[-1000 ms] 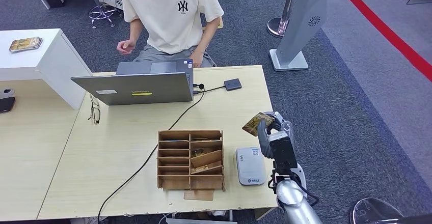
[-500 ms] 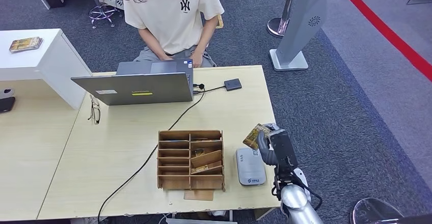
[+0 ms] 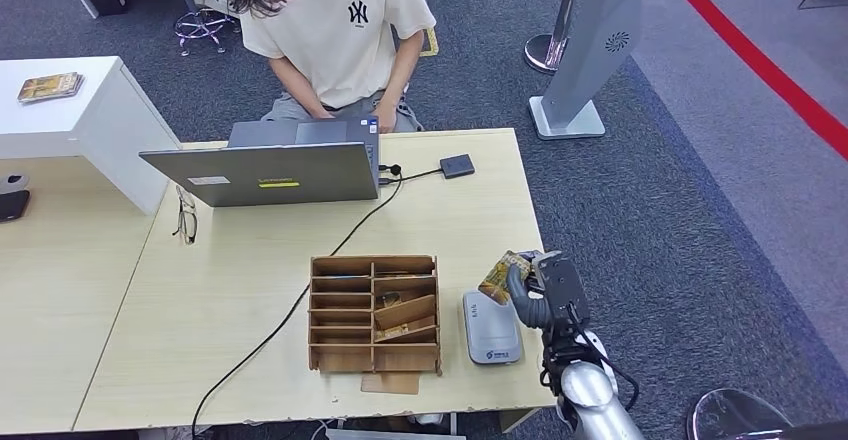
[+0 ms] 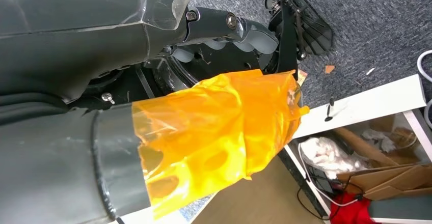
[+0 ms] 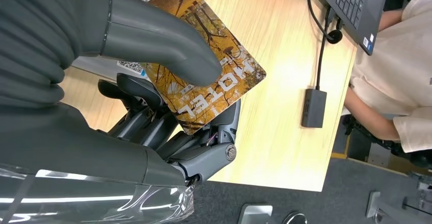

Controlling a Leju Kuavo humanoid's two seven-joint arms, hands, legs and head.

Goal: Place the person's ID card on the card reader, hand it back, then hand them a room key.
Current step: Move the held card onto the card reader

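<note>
Pinching one card (image 3: 503,274) printed HOTEL between thumb and fingers, right hand (image 3: 541,290) poised just right of one grey card reader (image 3: 491,326), near table (image 3: 470,220) edge. Could slip from so shallow a pinch, or miss the reader. Left hand (image 4: 232,28): open and empty. One laptop (image 3: 262,172), one wooden organiser (image 3: 374,312), one person (image 3: 335,30) far side.
</note>
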